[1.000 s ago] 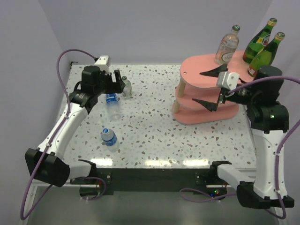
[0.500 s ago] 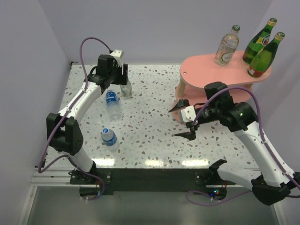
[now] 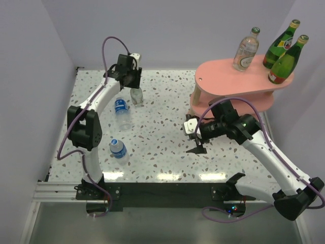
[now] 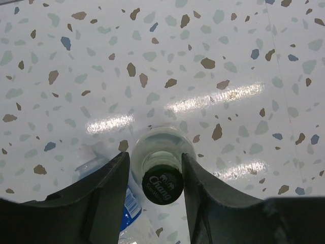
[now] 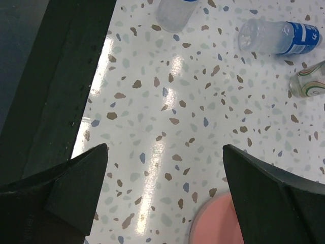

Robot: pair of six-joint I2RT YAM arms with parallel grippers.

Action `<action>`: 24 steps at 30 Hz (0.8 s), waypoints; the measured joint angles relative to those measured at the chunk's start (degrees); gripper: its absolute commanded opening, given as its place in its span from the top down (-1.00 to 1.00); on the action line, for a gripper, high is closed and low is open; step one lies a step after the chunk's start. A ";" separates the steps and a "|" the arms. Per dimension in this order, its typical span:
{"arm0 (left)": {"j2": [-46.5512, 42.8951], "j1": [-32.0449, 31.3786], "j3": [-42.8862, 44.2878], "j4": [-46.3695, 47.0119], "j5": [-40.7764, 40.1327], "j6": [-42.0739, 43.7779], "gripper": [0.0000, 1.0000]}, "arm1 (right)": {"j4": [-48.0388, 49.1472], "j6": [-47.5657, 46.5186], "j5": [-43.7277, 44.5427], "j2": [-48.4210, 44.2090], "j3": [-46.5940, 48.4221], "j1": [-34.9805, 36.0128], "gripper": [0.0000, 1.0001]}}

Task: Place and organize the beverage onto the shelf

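Left gripper [image 4: 154,157] is down over the clear green-capped bottle [image 4: 162,147], which stands upright on the speckled table [image 3: 162,101] well to the left of the shelf [image 3: 223,76] in the top view. One finger sits on each side of the bottle's top, parted a bit wider than the cap. Can't tell if either one is actually touching it, and the bottle is on the table, not lifted

Right gripper [image 3: 193,134] hangs just in front of the shelf, well above the table, spread wide with nothing in it

On the shelf's top board: another clear green-capped bottle [image 3: 246,49] and both dark green ones [image 3: 281,48] [image 3: 287,60], all upright, the green pair at the right end

The two blue-label plastic bottles are off the shelf, far to its left. One [image 3: 122,113] lies on its side right by the bottle under the left gripper, the other [image 3: 118,148] is nearer the front edge
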 measured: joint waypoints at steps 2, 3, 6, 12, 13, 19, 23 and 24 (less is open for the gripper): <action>0.26 -0.50 0.39 -0.52 -0.24 0.24 0.23 | 1.09 0.92 0.28 0.00 -0.39 0.00 -0.95; 0.37 -0.74 0.59 -0.85 -0.26 0.52 0.46 | 1.62 1.27 0.44 0.02 -0.50 0.04 -0.95; 0.52 -1.40 1.14 -1.73 -0.52 1.25 1.00 | 3.08 2.54 1.29 0.13 -0.59 0.17 -0.95; 0.24 -1.70 1.29 -2.80 -0.48 1.20 1.00 | 5.95 5.88 2.38 0.76 -0.90 0.94 -0.95; -0.22 -1.70 0.90 -3.15 -0.17 1.11 1.00 | 6.58 6.86 2.75 0.94 -1.07 1.16 -0.95; -10.73 -2.43 -9.90 -5.77 5.97 -2.23 1.00 | 13.09 15.34 6.58 3.08 -2.84 3.56 -0.97; -19.69 -4.90 -17.25 -7.52 10.97 -6.47 1.00 | 18.10 20.83 11.80 6.21 -3.30 6.97 -0.98; -21.81 -5.60 -18.78 -7.61 12.44 -7.76 1.00 | 19.63 22.36 13.35 7.45 -3.30 7.96 -0.98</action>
